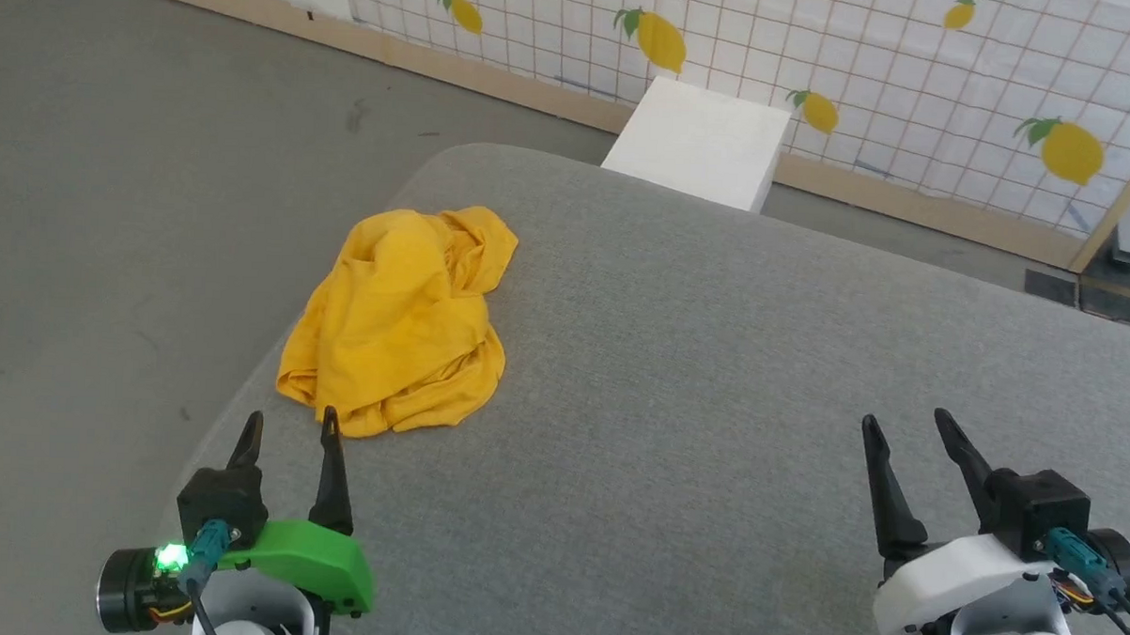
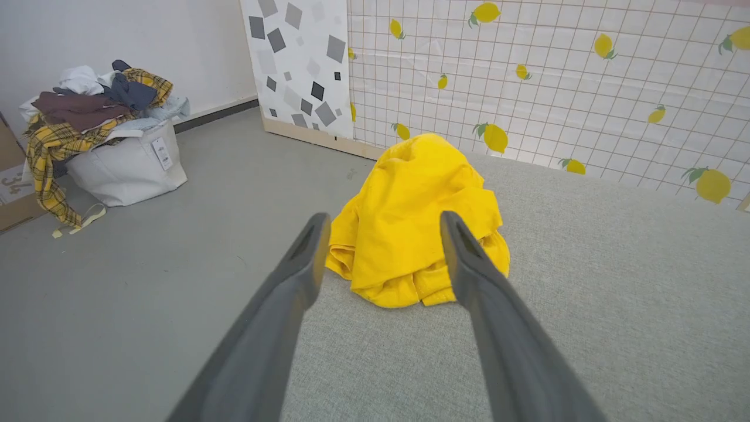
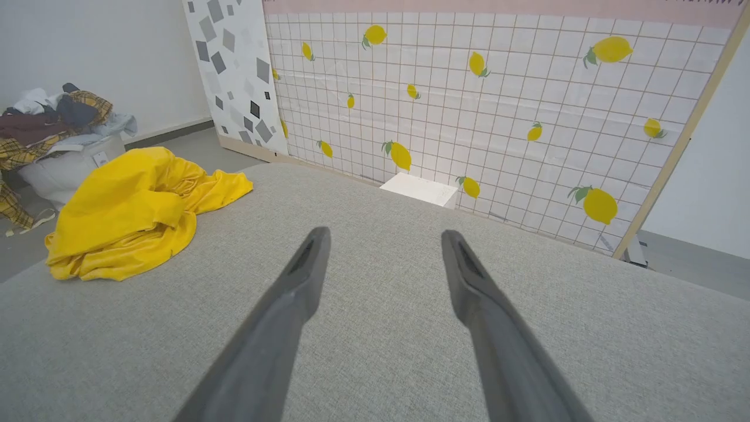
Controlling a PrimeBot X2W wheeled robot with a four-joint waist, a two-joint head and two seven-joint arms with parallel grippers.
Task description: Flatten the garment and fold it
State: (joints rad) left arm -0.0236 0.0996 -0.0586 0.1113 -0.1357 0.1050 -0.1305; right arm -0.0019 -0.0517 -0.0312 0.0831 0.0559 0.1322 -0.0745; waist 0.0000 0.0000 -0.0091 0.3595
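Head view looks steeply down on the bench; both low wrist views share the garment and lemon-print wall.

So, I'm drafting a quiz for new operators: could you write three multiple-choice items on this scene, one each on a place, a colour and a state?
1. Where on the grey padded surface does the garment lie?
A. Near its left edge, ahead of the left gripper
B. In its centre
C. At its far right corner

2. What colour is the cover behind the left gripper's fingers?
A. White
B. Green
C. Red

3. How do the left gripper and the right gripper stand?
A. Both shut
B. One clamped on the garment
C. Both open, holding nothing

Answers: 1 A, the heap sits by the left edge; 2 B, the head view shows it bright green; 3 C, both wrist views show spread fingers gripping nothing.
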